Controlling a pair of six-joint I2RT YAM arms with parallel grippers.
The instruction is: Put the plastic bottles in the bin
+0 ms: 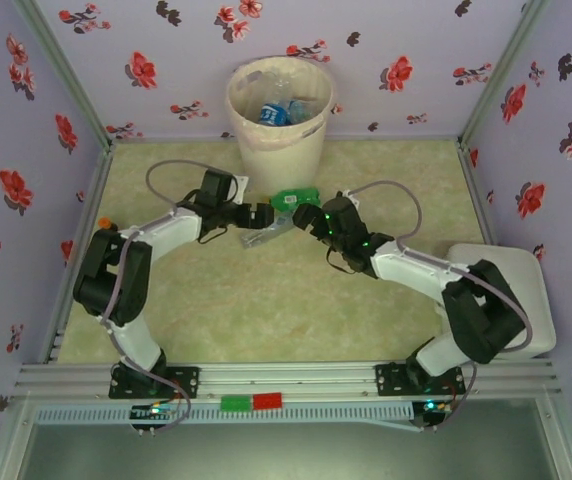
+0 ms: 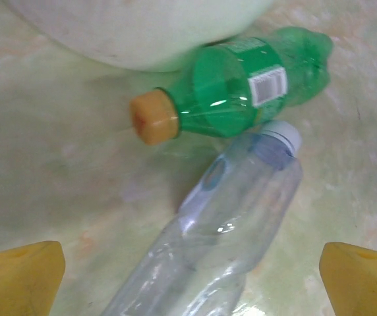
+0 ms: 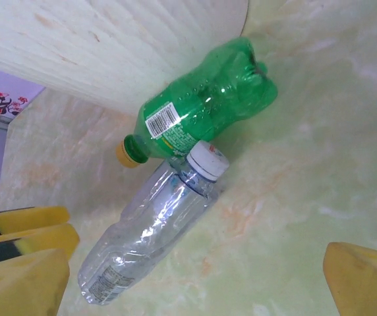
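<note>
The bin (image 1: 278, 115) stands at the back centre with several plastic bottles (image 1: 284, 108) inside. In front of it a green bottle (image 1: 296, 198) with a yellow cap lies on its side, and a clear crushed bottle (image 1: 264, 235) lies against it. My left gripper (image 1: 266, 220) hangs open over the clear bottle (image 2: 228, 217), which runs between its yellow fingertips (image 2: 17, 276); the green bottle (image 2: 241, 85) and the bin wall (image 2: 142, 26) lie beyond. My right gripper (image 1: 311, 215) is open to the right of both bottles. Its view has the green bottle (image 3: 202, 112), the clear bottle (image 3: 155, 224) and the bin wall (image 3: 109, 46).
A white rectangular box (image 1: 511, 290) sits at the table's right edge beside the right arm. Floral purple walls (image 1: 26, 150) close in the left, back and right sides. A small orange thing (image 1: 103, 222) lies by the left wall.
</note>
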